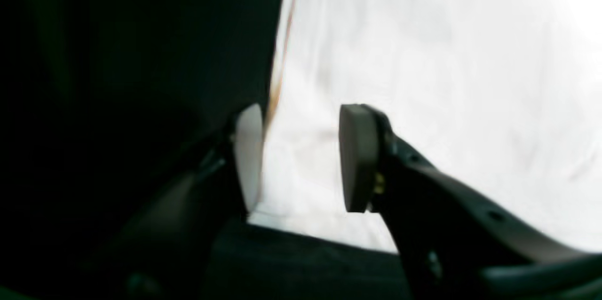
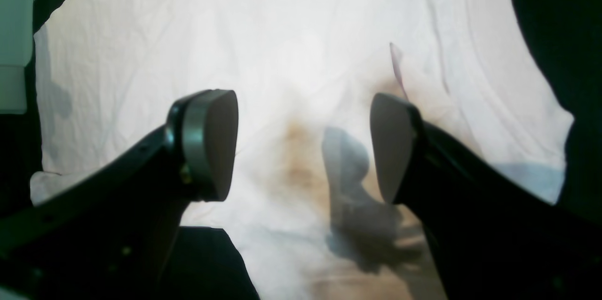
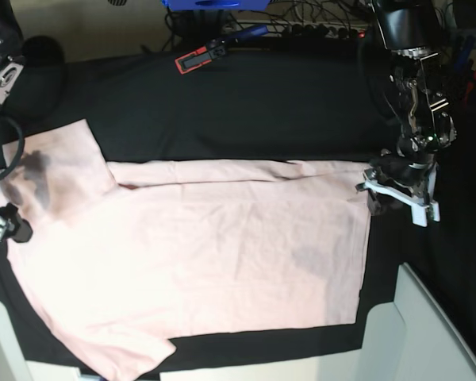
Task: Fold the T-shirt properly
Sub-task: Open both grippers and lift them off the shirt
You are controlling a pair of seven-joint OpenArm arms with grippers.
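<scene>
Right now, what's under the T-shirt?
The T-shirt lies spread flat on the black table cloth, which shows along its far, near and right edges. Whatever sits beneath the shirt's middle is covered. Both end effectors are open, the left at its right hem.

We count one T-shirt [image 3: 206,254], one black cloth [image 3: 246,111] over one worktop, and two arms. Each arm ends in two fingers [image 2: 207,145], four fingers altogether. Beyond them lie one red-and-black tool [image 3: 197,57] and one blue object [image 3: 214,4].
</scene>
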